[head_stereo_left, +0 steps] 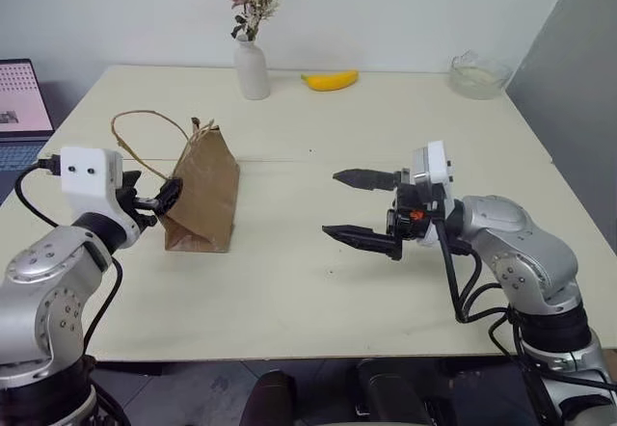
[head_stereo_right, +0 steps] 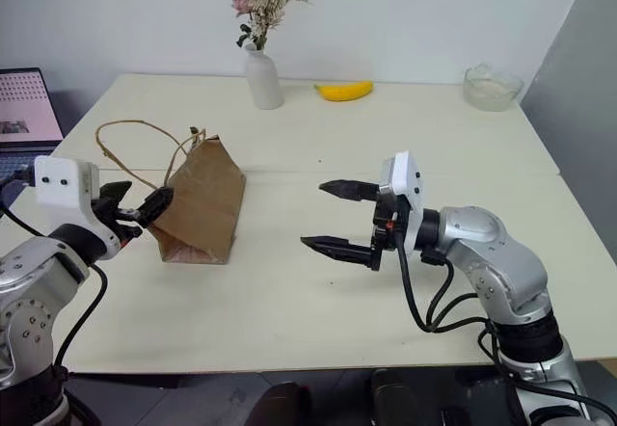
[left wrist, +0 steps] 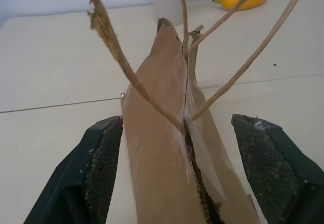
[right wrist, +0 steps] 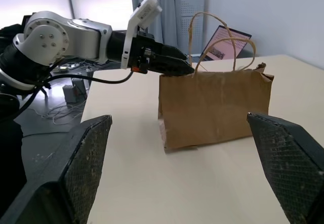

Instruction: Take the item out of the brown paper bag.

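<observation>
The brown paper bag point(head_stereo_left: 202, 193) stands upright on the table point(head_stereo_left: 289, 281), its narrow side edge between the spread fingers of the left gripper point(head_stereo_right: 145, 209), which reaches level toward it with jaws wide and not closed on the paper; the bag's contents are hidden. To the bag's right and well apart, the right gripper point(head_stereo_left: 352, 209) hangs above the table, pointing level toward the bag, jaws wide and empty. Beyond the bag stand a white vase point(head_stereo_left: 253, 69) of dried flowers, a banana point(head_stereo_left: 331, 80) and a glass bowl point(head_stereo_left: 478, 73), with a laptop point(head_stereo_left: 21, 98) off the table's left edge.
</observation>
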Action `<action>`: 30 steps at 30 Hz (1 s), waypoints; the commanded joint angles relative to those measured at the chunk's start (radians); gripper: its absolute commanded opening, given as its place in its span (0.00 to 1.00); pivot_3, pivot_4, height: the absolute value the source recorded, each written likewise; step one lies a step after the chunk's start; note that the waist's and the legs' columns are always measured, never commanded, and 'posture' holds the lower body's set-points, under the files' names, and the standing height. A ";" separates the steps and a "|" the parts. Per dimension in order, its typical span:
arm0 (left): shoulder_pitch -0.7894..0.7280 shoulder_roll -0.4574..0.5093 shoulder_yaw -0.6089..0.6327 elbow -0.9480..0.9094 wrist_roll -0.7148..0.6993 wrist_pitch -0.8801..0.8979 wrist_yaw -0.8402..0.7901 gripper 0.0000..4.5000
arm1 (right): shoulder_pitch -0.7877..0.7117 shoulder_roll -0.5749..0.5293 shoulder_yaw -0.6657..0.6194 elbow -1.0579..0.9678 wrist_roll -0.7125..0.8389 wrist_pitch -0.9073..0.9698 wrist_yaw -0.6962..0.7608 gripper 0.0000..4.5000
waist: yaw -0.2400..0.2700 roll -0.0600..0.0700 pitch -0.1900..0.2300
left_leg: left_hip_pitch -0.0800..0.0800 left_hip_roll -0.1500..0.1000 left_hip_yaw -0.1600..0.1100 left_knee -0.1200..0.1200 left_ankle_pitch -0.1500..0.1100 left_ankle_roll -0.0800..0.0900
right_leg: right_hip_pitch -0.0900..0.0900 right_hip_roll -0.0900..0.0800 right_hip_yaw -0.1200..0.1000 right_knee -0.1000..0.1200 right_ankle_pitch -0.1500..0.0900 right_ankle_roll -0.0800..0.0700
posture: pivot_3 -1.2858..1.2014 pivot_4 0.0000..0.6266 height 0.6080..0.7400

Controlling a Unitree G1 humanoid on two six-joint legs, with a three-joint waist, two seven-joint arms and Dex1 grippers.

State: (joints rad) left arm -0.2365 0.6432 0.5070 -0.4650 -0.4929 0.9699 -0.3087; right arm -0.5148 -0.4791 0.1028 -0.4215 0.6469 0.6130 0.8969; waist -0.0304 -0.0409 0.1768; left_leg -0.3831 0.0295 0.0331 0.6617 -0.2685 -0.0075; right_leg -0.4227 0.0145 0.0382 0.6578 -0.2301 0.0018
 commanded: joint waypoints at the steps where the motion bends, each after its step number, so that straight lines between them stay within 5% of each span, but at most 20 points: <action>1: -0.054 0.024 -0.015 0.044 0.000 -0.041 -0.021 0.80 | -0.039 -0.006 -0.001 -0.036 0.021 0.004 0.012 1.00 | 0.000 0.000 0.000 | 0.000 0.000 0.000 0.000 0.000 0.000 | 0.000 0.000 0.000 0.000 0.000 0.000 | 0.52 0.24 1.00; 9: -0.150 0.077 -0.063 0.152 0.021 -0.112 -0.073 0.76 | -0.071 -0.011 0.005 -0.027 0.019 0.013 0.025 1.00 | 0.001 0.000 0.000 | -0.002 0.000 0.000 0.000 0.000 0.000 | -0.001 0.000 0.000 0.000 0.000 0.000 | 0.52 0.24 1.00; 21: -0.228 0.227 -0.145 0.296 0.064 -0.236 -0.244 0.01 | -0.074 -0.010 0.011 -0.026 0.008 0.011 0.021 1.00 | 0.000 0.000 0.001 | -0.002 0.000 0.000 0.000 0.000 0.000 | -0.002 -0.001 0.000 0.000 0.000 0.000 | 0.52 0.24 1.00; 30: -0.335 0.360 -0.334 0.435 0.247 -0.712 -0.515 0.01 | -0.037 -0.036 -0.004 -0.027 -0.030 -0.032 0.014 1.00 | 0.005 0.000 0.001 | -0.004 0.000 0.001 -0.001 0.000 0.000 | -0.003 -0.001 0.000 -0.001 0.000 -0.001 | 0.52 0.24 1.00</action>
State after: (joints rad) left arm -0.5334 0.9725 0.1826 -0.0305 -0.2909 0.3807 -0.7843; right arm -0.5566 -0.5058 0.1215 -0.4232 0.6285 0.6105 0.9136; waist -0.0259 -0.0410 0.1780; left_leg -0.3871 0.0292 0.0335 0.6609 -0.2686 -0.0077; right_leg -0.4259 0.0135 0.0374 0.6565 -0.2305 0.0011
